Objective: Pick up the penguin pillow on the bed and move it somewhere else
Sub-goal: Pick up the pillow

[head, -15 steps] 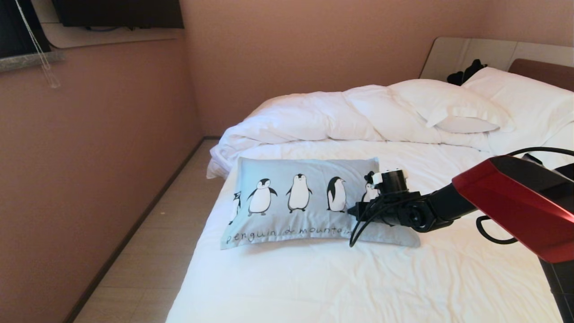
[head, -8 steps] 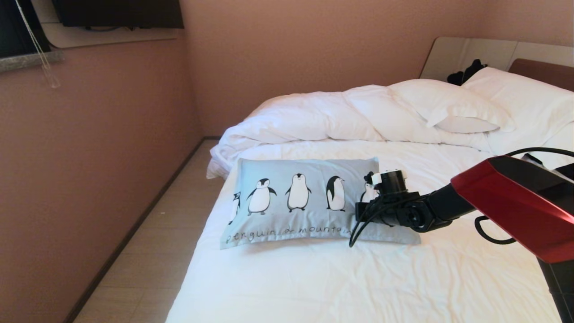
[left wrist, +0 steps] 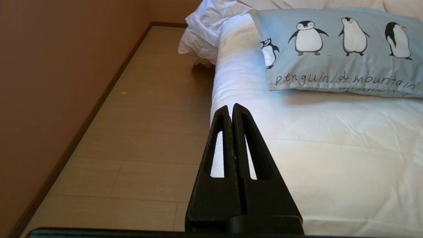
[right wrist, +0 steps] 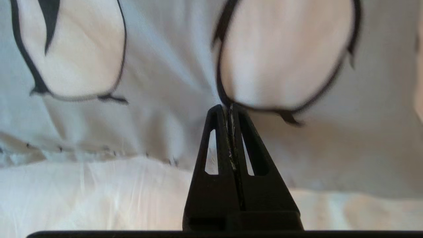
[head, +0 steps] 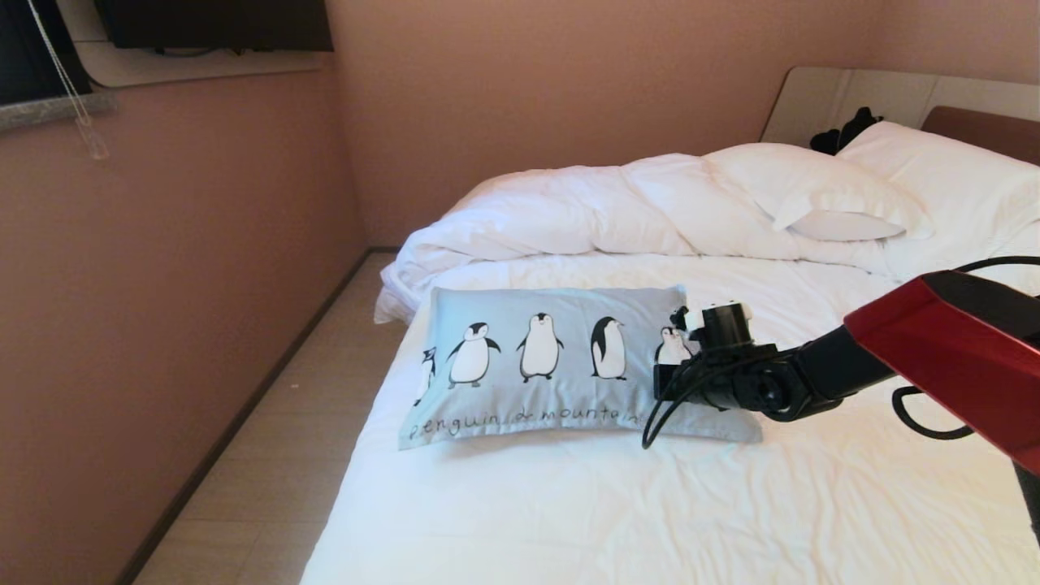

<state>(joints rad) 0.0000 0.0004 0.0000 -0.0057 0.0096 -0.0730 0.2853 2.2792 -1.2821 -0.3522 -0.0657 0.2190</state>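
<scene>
The light blue penguin pillow (head: pixel 528 366) lies flat near the left edge of the bed (head: pixel 609 504). My right gripper (head: pixel 662 382) is at the pillow's right end, low over the fabric. In the right wrist view the right gripper (right wrist: pixel 230 107) is shut, and creases in the pillow (right wrist: pixel 165 82) cover run into its tips, so a fold is pinched. My left gripper (left wrist: pixel 230 107) is shut and holds nothing. It hangs by the bed's near left corner (left wrist: pixel 330 148), short of the pillow (left wrist: pixel 337 49).
A bunched white duvet (head: pixel 569 211) and white pillows (head: pixel 821 195) fill the far side of the bed. A black bundle (head: pixel 845 130) sits by the headboard. A strip of wooden floor (head: pixel 268 455) runs between the bed and the left wall.
The right gripper has closed on the pillow's cover and the arm has drawn slightly back to the right. The pillow lies where it was.
</scene>
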